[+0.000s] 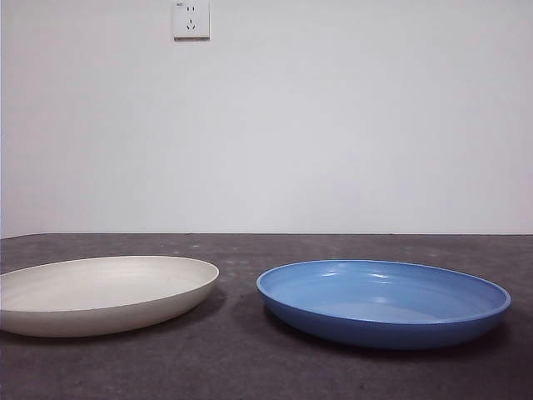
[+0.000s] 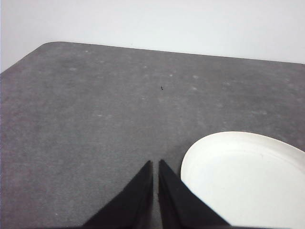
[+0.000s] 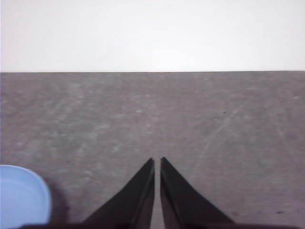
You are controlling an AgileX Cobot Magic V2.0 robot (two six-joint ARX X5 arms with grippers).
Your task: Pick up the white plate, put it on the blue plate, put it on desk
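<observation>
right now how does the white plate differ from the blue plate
The white plate is matte cream; the blue plate is glossy blue with bright highlights. In the front view the white plate lies left and the blue plate right, apart. Both are round, shallow, similar in size, empty, resting flat on the desk.

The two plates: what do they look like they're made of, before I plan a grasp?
The white plate looks matte, like unglazed ceramic or bamboo-fibre plastic: dull off-white, with no highlights. The blue plate looks glossy, like glazed ceramic or hard plastic: bright reflections sit on its rings. The pictures cannot settle which. Both rest on the rough grey desk.
</observation>
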